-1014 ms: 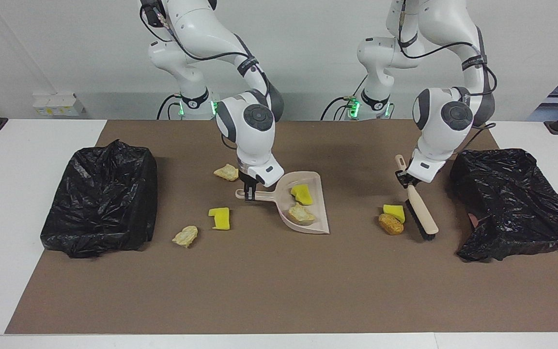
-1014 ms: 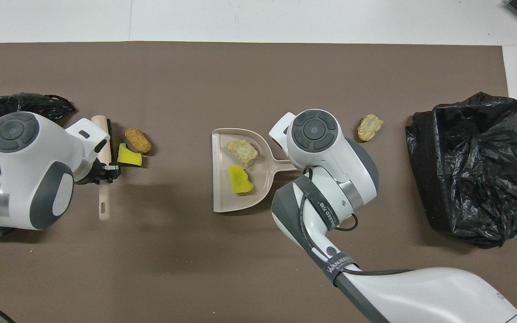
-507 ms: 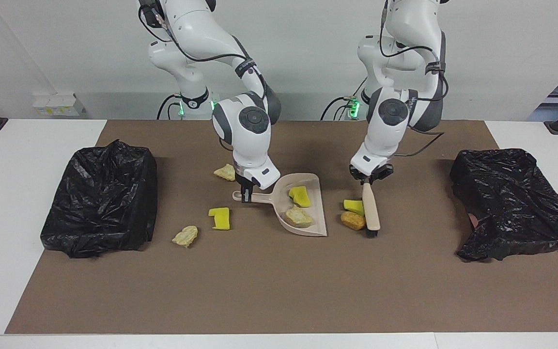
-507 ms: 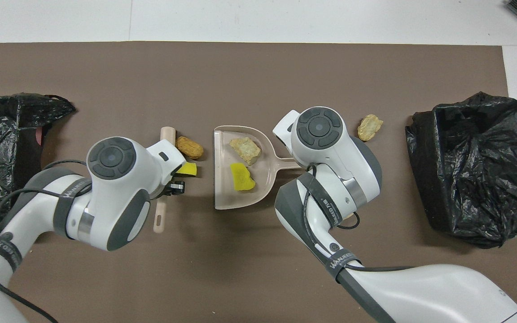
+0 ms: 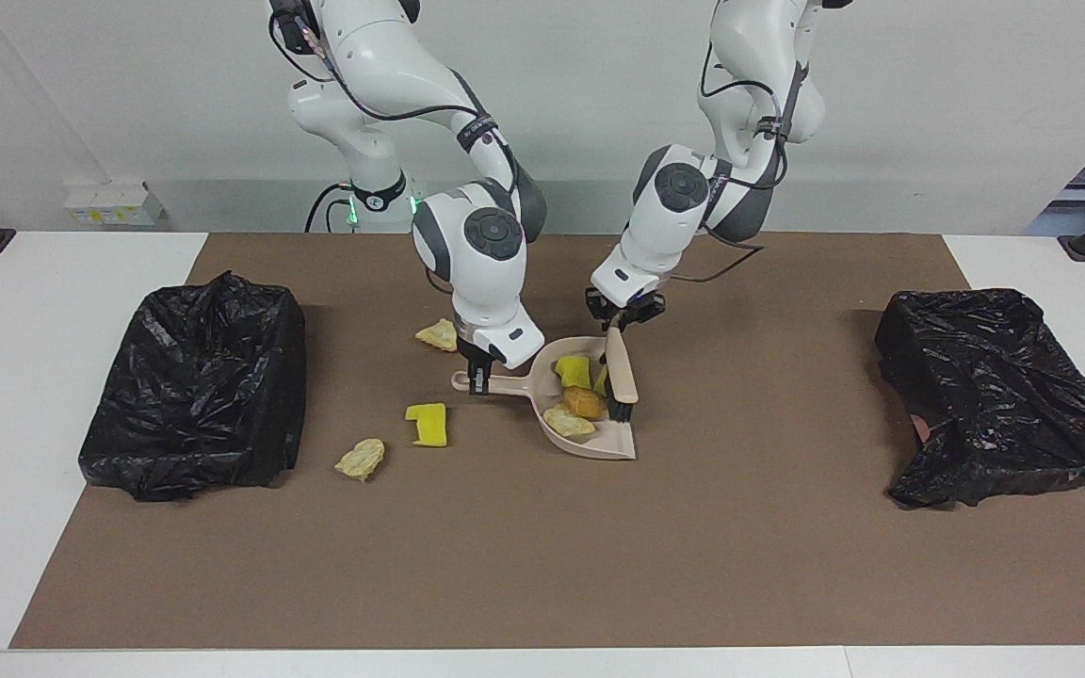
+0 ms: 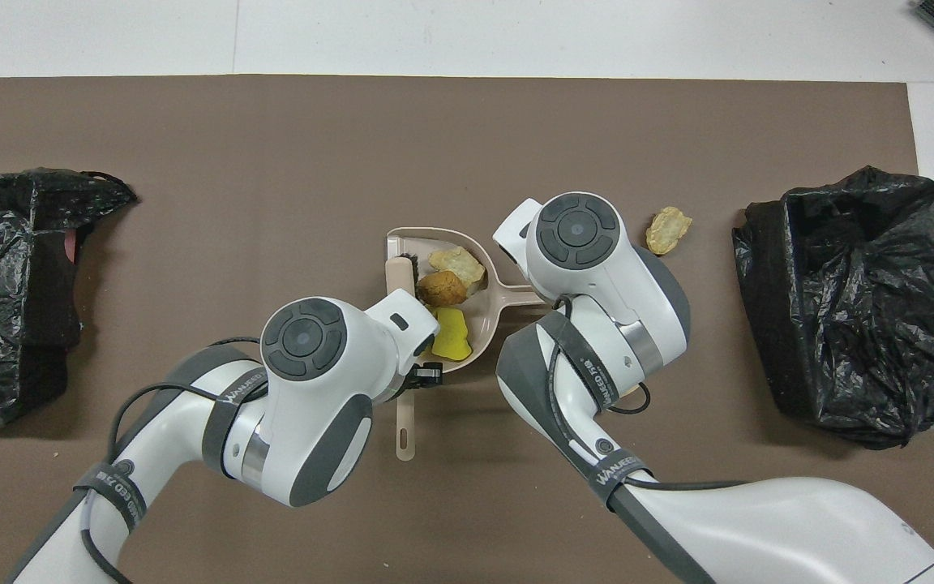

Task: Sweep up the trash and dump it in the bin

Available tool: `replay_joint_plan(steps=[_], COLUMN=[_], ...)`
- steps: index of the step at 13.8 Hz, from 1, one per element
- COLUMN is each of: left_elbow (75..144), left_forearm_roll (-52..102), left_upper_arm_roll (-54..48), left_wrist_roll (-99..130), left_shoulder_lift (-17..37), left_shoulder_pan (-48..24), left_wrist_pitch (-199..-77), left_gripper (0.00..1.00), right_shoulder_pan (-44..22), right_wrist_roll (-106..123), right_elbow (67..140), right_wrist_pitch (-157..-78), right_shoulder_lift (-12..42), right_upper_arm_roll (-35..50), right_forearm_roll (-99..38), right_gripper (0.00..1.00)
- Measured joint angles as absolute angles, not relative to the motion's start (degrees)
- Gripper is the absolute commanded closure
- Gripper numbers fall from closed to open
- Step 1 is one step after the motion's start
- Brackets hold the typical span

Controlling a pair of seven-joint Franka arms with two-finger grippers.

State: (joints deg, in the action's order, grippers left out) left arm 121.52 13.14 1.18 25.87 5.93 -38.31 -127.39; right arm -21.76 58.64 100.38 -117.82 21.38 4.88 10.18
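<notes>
The left end effector (image 5: 614, 325) is clamping the beige wooden-handled brush (image 5: 620, 377) by its handle, with the dark bristles sitting down inside the beige plastic dustpan (image 5: 610, 444) at its open mouth. The right end effector (image 5: 478, 377) is gripping the dustpan's handle, its fingers closed on it, holding the pan flat on the brown mat (image 5: 542, 565) that is covering the white tabletop (image 5: 34, 377).

Four scraps are lying in the pan, bunched against the brush: a yellow sponge chunk (image 5: 574, 371) nearest the robots, a second yellow sponge piece (image 5: 601, 379) just showing beside the brush, an orange-brown bread-like lump (image 5: 584, 402) in the middle, and a pale tan crust (image 5: 568, 422) farthest from the robots.

Three scraps are lying on the mat toward the right arm's end: a tan lump (image 5: 439, 334) near the right arm's wrist, a yellow sponge block (image 5: 428, 424) just beside the dustpan handle, and a tan lump (image 5: 360, 459) farther out.

A bin lined with a crumpled black plastic bag (image 5: 194, 386) is sitting at the right arm's end of the tabletop, and a second black-lined bin (image 5: 995, 395) at the left arm's end.
</notes>
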Motion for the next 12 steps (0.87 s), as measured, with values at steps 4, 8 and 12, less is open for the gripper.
replay_joint_plan(steps=[4,8,12], left_elbow=[119.97,118.64,120.9], left_forearm_roll=[13.3,13.31,13.32], left_upper_arm_roll=[2.76,3.33,2.81], left_wrist_roll=[26.98,28.39,31.66], left_shoulder_lift=[5.29,0.85,-0.13], left_shoulder_pan=[-36.36,-31.69,-31.9], left_wrist_pitch=[-121.13,-110.49,-110.51], left_gripper=[1.0,1.0,1.0], right_shoulder_pan=[-21.15,-18.67,-17.11], right_wrist_roll=[59.95,62.33,64.7], right_elbow=[100.32,99.21,98.97], right_wrist_pitch=[-118.15,-118.19,-118.19], right_shoulder_lift=[21.41,21.44,21.54], right_upper_arm_roll=[4.87,4.8,4.89], right_forearm_roll=[10.18,10.15,9.78], right_gripper=[1.0,1.0,1.0])
